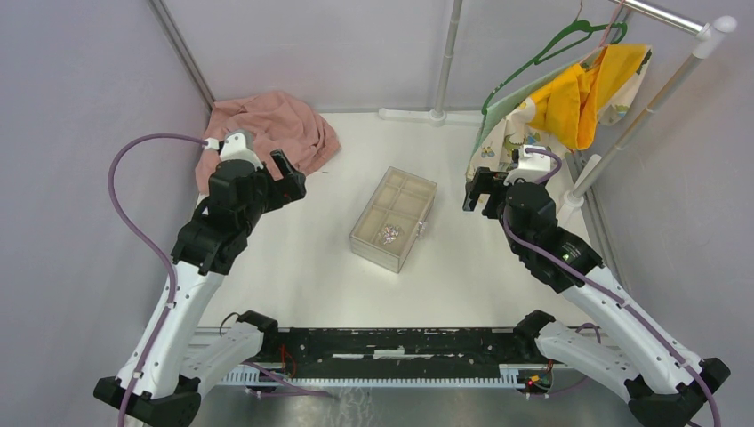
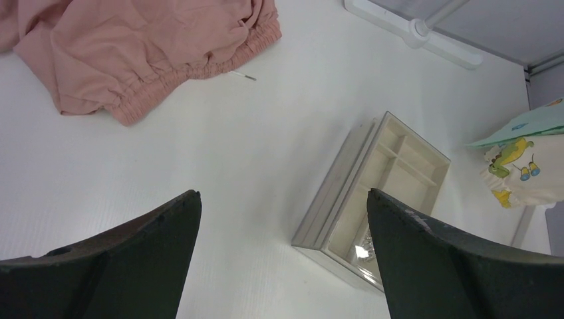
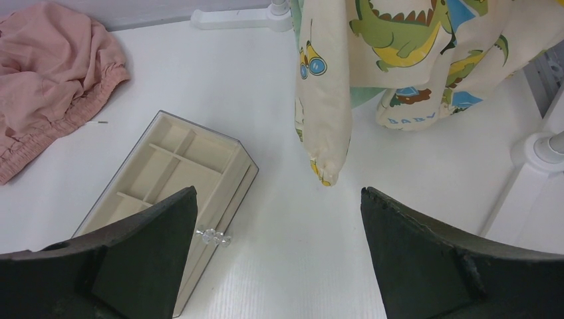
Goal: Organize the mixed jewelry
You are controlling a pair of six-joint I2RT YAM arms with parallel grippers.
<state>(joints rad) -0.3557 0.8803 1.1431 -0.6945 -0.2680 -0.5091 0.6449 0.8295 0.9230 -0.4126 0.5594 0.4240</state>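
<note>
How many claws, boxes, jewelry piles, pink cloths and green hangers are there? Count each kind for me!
Claws: 2, the left claw and the right claw, both open
Boxes: 1, the clear box
Jewelry piles: 1, the jewelry pile inside the box
Pink cloths: 1, the pink cloth
Green hangers: 1, the green hanger
Total: 6

Both arms are built alike: smooth white shells on the long links far back from the tools, bulky matte black housings nearer the wrists, and black feet at the bases. On the left arm (image 1: 169, 311) a purple cable (image 1: 112, 178) leaves a white plug just behind the left gripper (image 1: 291, 176), loops wide and runs back along the white link. The right arm (image 1: 613, 311) carries a purple cord (image 1: 551, 157) behind the right gripper (image 1: 477, 190), plus a tiny green spot (image 1: 566, 257) on its black housing. Up close, the fingers (image 2: 439, 259) are dark, blunt wedges, one with pale scuffs along its inner edge.
</note>
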